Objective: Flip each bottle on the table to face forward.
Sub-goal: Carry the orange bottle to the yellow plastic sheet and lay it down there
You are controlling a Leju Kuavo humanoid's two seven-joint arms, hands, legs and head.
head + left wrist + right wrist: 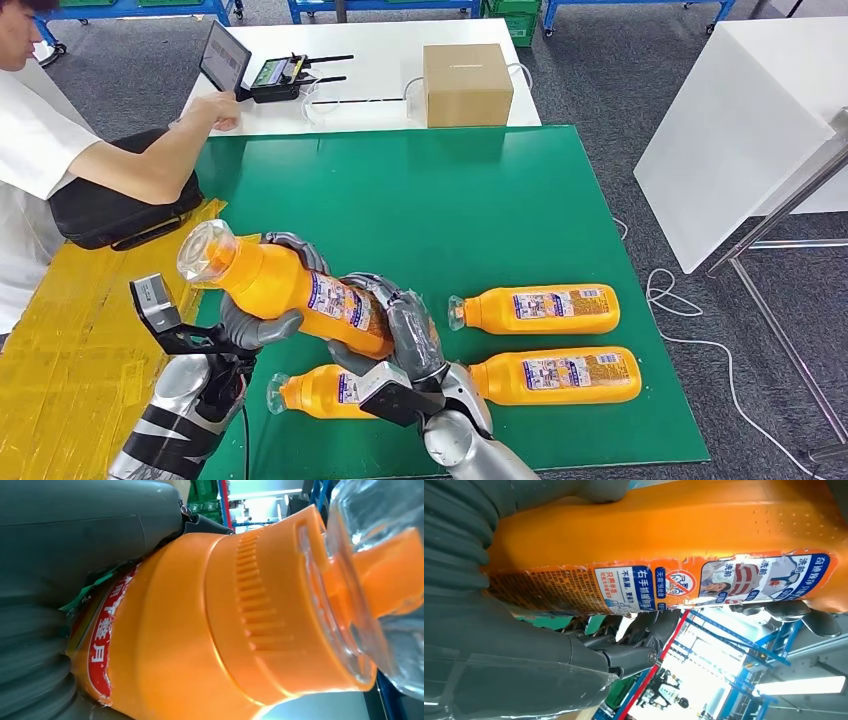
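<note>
— Held right at the wrist cameras: raised orange bottle (290, 290), lifted above the green tabletop (480, 200), gripped by the left hand only. Left hand (262, 322) wrapped near the shoulder under the clear cap (205, 252); right hand (405, 335) open around the lower body.

— Looks how to handle?

— Probably stiff plastic, smooth, so a bit slippery; label (704, 580) torn at the edges. Likely rather heavy if full, cannot tell. Better to hold on the wide body, not on the cap.

— Pointing where?

— Long axis tilted, cap up and toward the left, base down toward the right. Three more bottles lying flat: near-left bottle (315, 392), far-right bottle (535, 308), near-right bottle (555, 375), all caps leftward.
</note>
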